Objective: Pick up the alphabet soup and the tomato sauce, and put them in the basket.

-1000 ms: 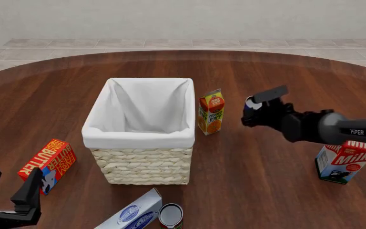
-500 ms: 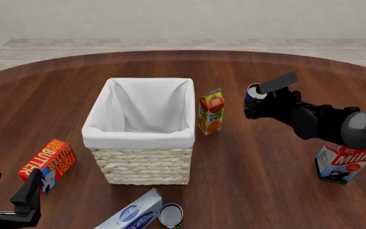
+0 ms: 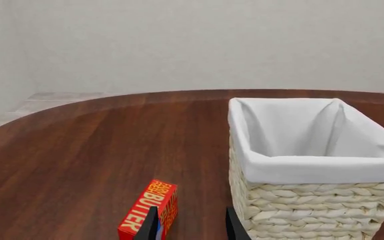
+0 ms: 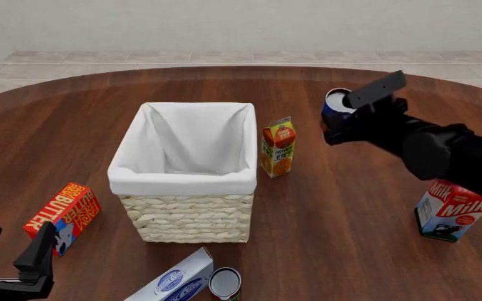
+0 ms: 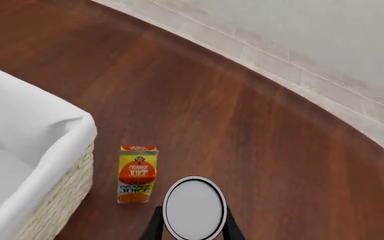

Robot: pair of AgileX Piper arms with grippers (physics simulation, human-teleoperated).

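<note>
The large square pale woven wicker basket with a white cloth liner stands near the middle of the round dark wooden worktop. Just right of the basket stands the small orange juice carton. Farther right of the basket, raised above the worktop, is the blue-labelled alphabet soup can, held between the fingers of the right end effector. Well right of the basket, nearer the camera, stands the milk carton. Left of the basket and nearer lies the red butter box, with the left end effector nearer still. Before the basket lie a pale cream cheese box and, touching or just right of it, the red-labelled tomato sauce can.
</note>
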